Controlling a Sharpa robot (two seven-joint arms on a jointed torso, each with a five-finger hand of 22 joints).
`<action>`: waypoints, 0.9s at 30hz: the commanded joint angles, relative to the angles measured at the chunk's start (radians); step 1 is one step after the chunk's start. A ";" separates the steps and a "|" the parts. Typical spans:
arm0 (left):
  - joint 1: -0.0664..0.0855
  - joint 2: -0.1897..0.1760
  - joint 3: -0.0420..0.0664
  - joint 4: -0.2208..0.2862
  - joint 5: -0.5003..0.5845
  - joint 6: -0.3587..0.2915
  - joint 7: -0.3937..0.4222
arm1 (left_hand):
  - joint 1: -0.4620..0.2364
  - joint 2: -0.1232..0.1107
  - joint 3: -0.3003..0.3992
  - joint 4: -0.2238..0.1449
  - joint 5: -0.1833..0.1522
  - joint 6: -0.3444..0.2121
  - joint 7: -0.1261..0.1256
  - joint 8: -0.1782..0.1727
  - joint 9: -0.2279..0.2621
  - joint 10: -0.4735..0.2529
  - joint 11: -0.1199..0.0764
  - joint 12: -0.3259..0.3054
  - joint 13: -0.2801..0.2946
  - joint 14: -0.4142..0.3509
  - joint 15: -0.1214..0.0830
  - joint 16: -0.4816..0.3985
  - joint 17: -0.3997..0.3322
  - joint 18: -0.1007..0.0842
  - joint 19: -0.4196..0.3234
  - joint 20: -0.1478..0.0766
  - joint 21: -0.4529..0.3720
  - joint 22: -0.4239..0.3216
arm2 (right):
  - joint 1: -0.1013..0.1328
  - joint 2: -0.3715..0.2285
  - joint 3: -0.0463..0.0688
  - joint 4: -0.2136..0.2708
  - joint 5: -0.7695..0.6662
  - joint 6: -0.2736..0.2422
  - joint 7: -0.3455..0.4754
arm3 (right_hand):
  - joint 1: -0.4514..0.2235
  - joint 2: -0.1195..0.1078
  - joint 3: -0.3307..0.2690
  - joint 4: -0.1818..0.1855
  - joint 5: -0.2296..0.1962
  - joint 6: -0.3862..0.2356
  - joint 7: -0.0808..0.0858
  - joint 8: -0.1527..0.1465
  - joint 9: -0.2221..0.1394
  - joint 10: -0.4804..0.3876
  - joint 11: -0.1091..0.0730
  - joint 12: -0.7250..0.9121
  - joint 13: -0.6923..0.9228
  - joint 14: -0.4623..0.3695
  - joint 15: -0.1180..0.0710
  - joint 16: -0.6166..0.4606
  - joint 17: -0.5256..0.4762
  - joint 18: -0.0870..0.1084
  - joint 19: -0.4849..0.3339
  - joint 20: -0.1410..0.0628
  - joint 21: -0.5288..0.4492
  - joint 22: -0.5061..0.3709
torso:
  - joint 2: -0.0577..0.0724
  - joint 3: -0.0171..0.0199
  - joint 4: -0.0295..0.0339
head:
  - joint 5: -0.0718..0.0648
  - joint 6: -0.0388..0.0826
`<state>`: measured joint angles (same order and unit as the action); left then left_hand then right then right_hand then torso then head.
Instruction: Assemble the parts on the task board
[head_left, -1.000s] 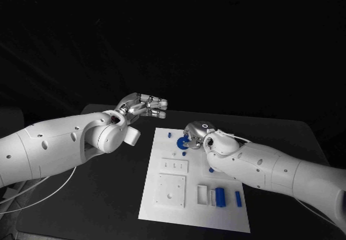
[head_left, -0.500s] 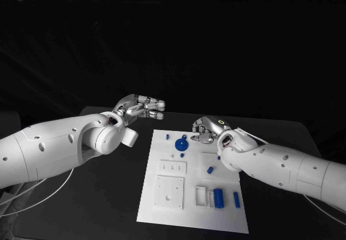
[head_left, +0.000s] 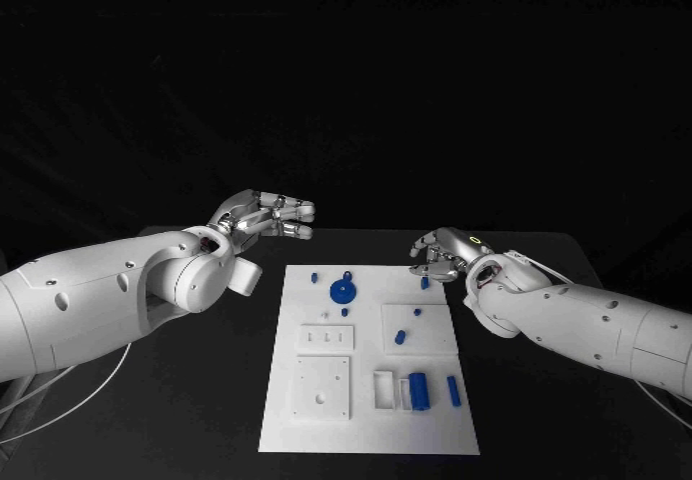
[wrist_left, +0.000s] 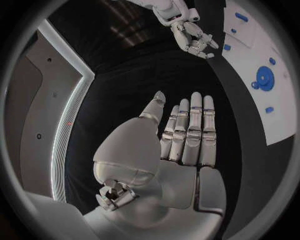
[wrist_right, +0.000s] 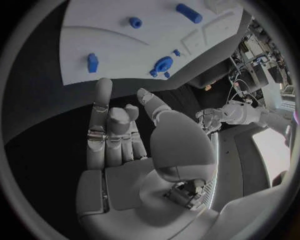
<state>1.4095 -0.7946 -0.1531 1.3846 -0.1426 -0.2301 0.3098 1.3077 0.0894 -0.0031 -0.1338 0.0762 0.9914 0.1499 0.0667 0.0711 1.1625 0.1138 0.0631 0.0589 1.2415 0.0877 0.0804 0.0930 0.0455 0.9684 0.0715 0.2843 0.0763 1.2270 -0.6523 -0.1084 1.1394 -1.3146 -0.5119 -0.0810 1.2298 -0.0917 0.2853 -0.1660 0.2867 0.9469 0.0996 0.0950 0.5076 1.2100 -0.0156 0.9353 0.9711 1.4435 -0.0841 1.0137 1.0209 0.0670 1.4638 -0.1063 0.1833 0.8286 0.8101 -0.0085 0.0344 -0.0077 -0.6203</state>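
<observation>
The task board (head_left: 369, 368) lies flat in the middle of the bench (head_left: 202, 420), its long sides running from the near edge toward the far edge. On it we see the blue gear (head_left: 343, 292) near the far left corner, a small blue peg (head_left: 424, 283) near the far right corner, two more small blue pieces (head_left: 402, 336) on a raised white plate at the middle right, and a blue block (head_left: 418, 390) with a slim blue bar (head_left: 453, 391) just beside it toward the near right corner.

Our left hand (head_left: 268, 217) hovers off the board's far left corner, fingers (wrist_left: 195, 131) straight and released, holding nothing. Our right hand (head_left: 441, 252) hangs just beyond the far right corner, fingers (wrist_right: 103, 125) loosely curled but apart, also holding nothing.

We judge these parts to be light, rigid moulded plastic: they will not deform, but they look smooth and could slip or flick away under a poor pinch. The gear is best taken by its rim from opposite sides, or by its raised hub if there is one, which we cannot tell. The pegs want a pinch across the body, kept upright. The block and the bar should be taken across their narrow sides, near mid-length, so they do not swing.
</observation>
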 joint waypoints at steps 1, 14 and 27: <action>-0.002 -0.002 0.000 0.000 -0.001 0.017 0.007 | 0.001 -0.006 0.001 0.007 -0.004 -0.007 0.002 -0.003 0.001 -0.005 0.001 -0.002 0.001 0.002 0.001 -0.005 0.001 -0.011 0.006 0.002 -0.005 0.001 | -0.010 -0.026 -0.001 -0.009 0.073 0.049 0.097 | 0.006 0.006 -0.013 -0.005 0.008 0.003 0.012 -0.005 -0.187 0.000 0.011 0.003 -0.004 0.002 0.007 0.000 0.002 0.010 -0.002 0.008 0.005 0.005 | -0.005 0.0109 -0.0171 | -0.014 -0.001; -0.011 -0.003 0.000 -0.010 0.000 0.029 0.008 | 0.002 -0.006 0.001 0.006 -0.004 -0.007 0.002 -0.003 0.001 -0.005 0.001 -0.002 0.001 0.001 0.001 -0.005 0.001 -0.011 0.005 0.002 -0.005 0.001 | -0.033 -0.036 -0.001 -0.152 0.089 0.088 0.217 | 0.028 0.012 -0.083 -0.033 0.072 -0.033 -0.006 0.002 -0.444 -0.010 -0.020 -0.009 -0.029 -0.004 -0.010 -0.009 -0.016 -0.004 -0.014 -0.004 0.004 0.022 | -0.004 0.0284 -0.0307 | -0.029 0.001; -0.018 -0.001 0.000 -0.015 0.000 0.035 0.010 | 0.002 -0.006 0.001 0.006 -0.004 -0.007 0.002 -0.003 0.001 -0.005 0.001 -0.002 0.001 0.001 0.001 -0.005 0.001 -0.011 0.005 0.002 -0.005 0.001 | -0.049 0.026 0.000 -0.254 0.090 0.124 0.270 | 0.043 0.045 -0.174 -0.047 0.094 -0.052 -0.019 0.009 -0.445 -0.013 -0.028 -0.011 -0.029 -0.005 -0.016 -0.008 -0.015 -0.013 -0.010 -0.010 -0.006 0.019 | 0.003 0.0366 -0.0195 | -0.036 0.002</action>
<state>1.3914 -0.7972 -0.1540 1.3684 -0.1424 -0.2146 0.3099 1.3078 0.0894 -0.0031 -0.1338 0.0761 0.9914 0.1499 0.0667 0.0711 1.1625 0.1137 0.0631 0.0589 1.2415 0.0878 0.0804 0.0930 0.0455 0.9684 0.0715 0.2843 0.0763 1.1791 -0.6297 -0.1089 0.8880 -1.2267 -0.4214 0.1467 1.2718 -0.0582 0.1160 -0.2140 0.3797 0.8900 0.0802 0.1004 0.0640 1.1988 -0.0411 0.9249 0.9406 1.4369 -0.0943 1.0058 1.0045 0.0677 1.4548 -0.1095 0.1816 0.8486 0.8100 0.0250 0.0108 -0.0426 -0.6189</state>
